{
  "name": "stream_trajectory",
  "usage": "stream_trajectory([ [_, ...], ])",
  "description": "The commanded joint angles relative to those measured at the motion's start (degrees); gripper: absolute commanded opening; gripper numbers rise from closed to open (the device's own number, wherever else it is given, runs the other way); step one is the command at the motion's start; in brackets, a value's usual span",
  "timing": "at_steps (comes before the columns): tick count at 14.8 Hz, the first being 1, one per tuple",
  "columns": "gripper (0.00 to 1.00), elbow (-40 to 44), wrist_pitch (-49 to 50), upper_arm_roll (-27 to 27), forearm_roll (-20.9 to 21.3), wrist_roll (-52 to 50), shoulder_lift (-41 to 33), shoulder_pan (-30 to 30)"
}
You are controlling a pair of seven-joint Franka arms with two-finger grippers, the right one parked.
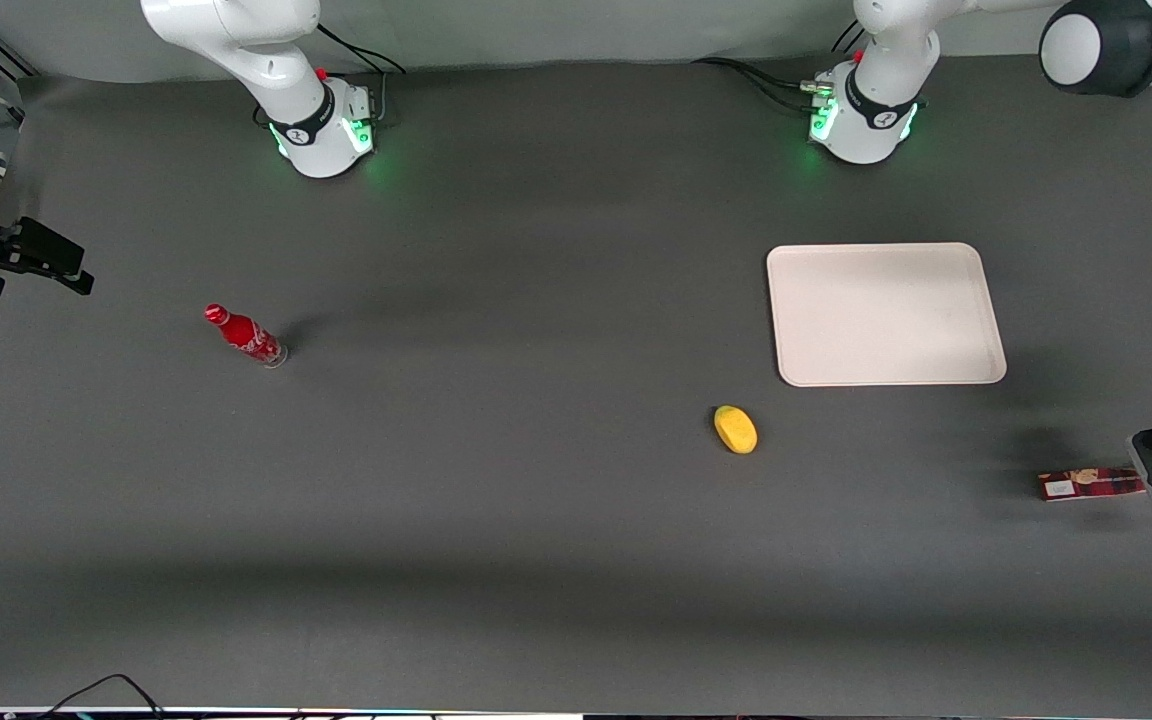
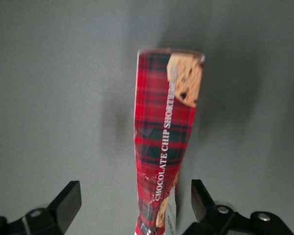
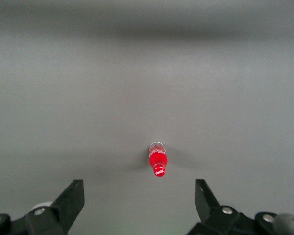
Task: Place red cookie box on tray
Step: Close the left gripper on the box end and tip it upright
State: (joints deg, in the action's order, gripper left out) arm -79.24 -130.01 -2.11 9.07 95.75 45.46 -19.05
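Observation:
The red cookie box (image 1: 1086, 484) is a slim red tartan carton with cookie prints, on the dark table at the working arm's end, nearer to the front camera than the tray (image 1: 884, 312). The beige tray lies flat with nothing on it. My left gripper (image 1: 1148, 482) is low over one end of the box. In the left wrist view the box (image 2: 161, 147) runs lengthwise between the two black fingers of the gripper (image 2: 134, 200). The gripper is open: its fingers (image 2: 68, 200) stand apart from the carton, which is closer to one of them.
A yellow oval object (image 1: 735, 429) lies on the table nearer to the front camera than the tray's corner. A small red soda bottle (image 1: 245, 336) stands toward the parked arm's end, and the right wrist view also shows the bottle (image 3: 157, 161). Both arm bases sit at the table's back edge.

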Motion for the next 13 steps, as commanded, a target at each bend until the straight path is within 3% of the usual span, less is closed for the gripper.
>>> stream_trajectory([
  [1,1.0,1.63,-1.73,0.0,-1.68,4.0,1.83,-1.52],
  [2,0.94,1.63,-1.91,0.0,-1.94,4.09,1.83,-1.52],
  [4,0.55,1.54,-2.17,0.0,-2.21,4.01,2.26,-1.61],
  [5,0.42,1.46,-2.35,0.0,-2.64,3.74,2.27,-1.61],
  [8,0.39,-1.52,-6.9,-0.09,-5.81,3.83,2.18,-1.61],
  [9,0.31,-1.71,-7.27,0.0,-5.81,3.83,2.0,-1.7],
  [10,0.14,-1.62,-6.84,-0.09,-5.81,3.83,1.83,-1.7],
  [13,0.0,-1.62,-6.74,-0.44,-5.9,3.92,1.48,-1.87],
])
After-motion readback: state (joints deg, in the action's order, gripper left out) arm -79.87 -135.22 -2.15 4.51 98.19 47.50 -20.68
